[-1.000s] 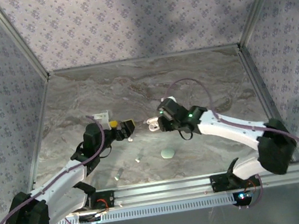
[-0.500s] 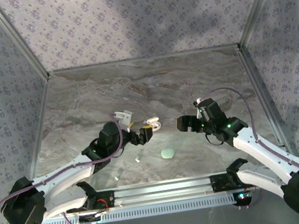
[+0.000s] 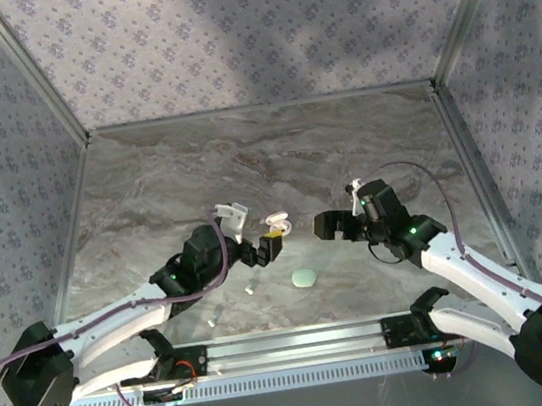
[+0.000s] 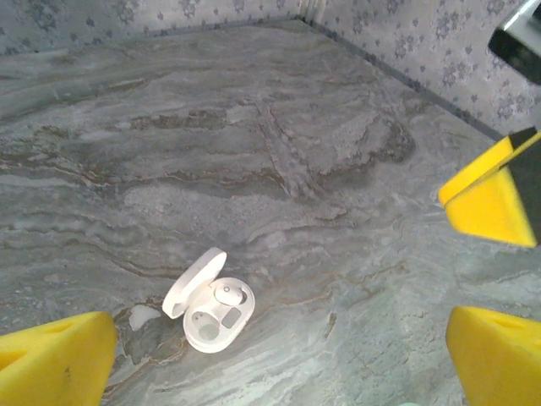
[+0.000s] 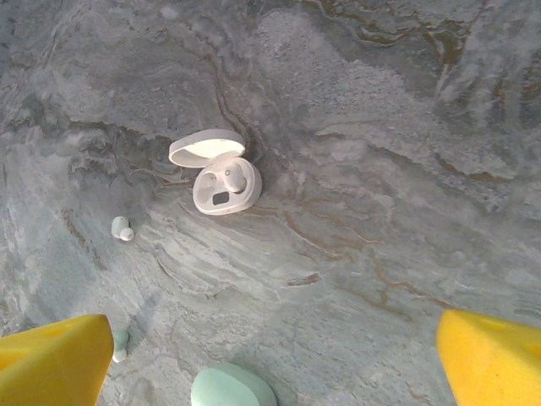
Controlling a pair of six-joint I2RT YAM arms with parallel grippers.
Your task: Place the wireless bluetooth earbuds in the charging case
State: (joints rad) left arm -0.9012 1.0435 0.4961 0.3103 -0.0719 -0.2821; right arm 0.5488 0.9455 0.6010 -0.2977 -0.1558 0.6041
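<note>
Fingers on the left gripper (image 3: 269,245) and right gripper (image 3: 322,224) are spread wide, holding nothing. The white charging case (image 5: 221,184) sits open between them with what looks like a seated earbud (image 5: 234,178). A loose earbud (image 5: 122,228) lies near it. It's tiny and rounded, so it could easily squirt out of the pads, or a finger could knock the light case away.

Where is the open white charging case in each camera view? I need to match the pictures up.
Top external: the open white charging case is at the table's centre, just up-left of the mint pod.
Left wrist: lower left of centre, lid tipped up-left.
Right wrist: upper left of centre, lid above the body.
Shared landmark: the mint pod, at the bottom edge in the right wrist view. Both wrist views show what looks like one earbud seated in the case.
</note>
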